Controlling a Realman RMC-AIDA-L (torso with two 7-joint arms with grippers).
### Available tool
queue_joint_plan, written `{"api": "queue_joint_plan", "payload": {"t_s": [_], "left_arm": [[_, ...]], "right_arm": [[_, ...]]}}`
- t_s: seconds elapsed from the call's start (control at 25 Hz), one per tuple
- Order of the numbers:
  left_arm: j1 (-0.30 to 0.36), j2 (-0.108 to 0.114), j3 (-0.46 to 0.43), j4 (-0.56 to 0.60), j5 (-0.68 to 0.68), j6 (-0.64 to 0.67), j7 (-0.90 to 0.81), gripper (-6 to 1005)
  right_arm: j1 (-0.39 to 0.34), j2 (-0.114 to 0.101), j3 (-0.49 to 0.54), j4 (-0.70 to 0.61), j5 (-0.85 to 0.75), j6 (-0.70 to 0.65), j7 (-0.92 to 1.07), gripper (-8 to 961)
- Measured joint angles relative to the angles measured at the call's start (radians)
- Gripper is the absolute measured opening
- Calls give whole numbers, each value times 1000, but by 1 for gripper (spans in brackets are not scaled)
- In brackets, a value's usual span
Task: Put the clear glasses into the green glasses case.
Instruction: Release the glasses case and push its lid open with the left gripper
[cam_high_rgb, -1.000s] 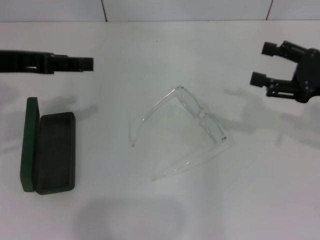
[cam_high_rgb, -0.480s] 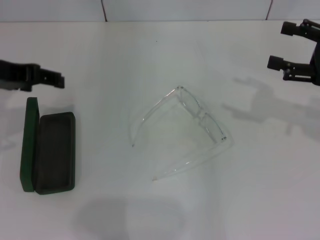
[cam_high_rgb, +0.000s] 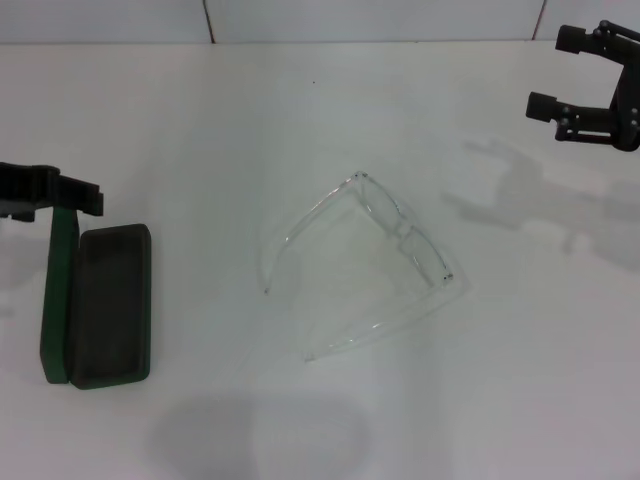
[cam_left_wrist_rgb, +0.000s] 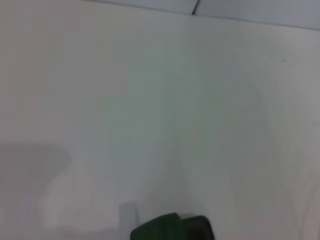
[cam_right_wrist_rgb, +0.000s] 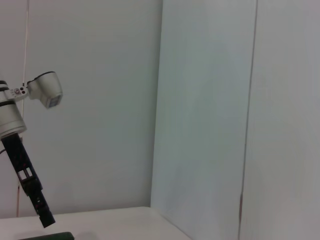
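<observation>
Left hand (cam_high_rgb: 88, 198) hangs just over the far end of the green glasses case (cam_high_rgb: 97, 305); whether its fingers are spread or closed cannot be told. Right hand (cam_high_rgb: 548, 72), at the far right bench (cam_high_rgb: 300, 110) edge, gapes wide and holds nothing. One case, lid open, at the left. One pair of clear glasses (cam_high_rgb: 372, 262) lies mid-bench, arms unfolded, well apart from the case. Step in hand, seemingly: approach, nothing grasped. Next move calls for the left hand coming down to the case lid.
</observation>
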Motion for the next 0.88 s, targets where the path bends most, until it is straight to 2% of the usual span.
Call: {"api": "queue_joint_plan", "payload": {"t_s": [0.52, 0.88], "left_arm": [[9, -1, 1, -12, 18, 27, -2, 792], [10, -3, 7, -73, 12, 24, -3, 790]], "right_arm": [[0, -2, 3, -4, 4, 1, -9, 887], [0, -2, 3, 2, 5, 8, -21, 886]]}}
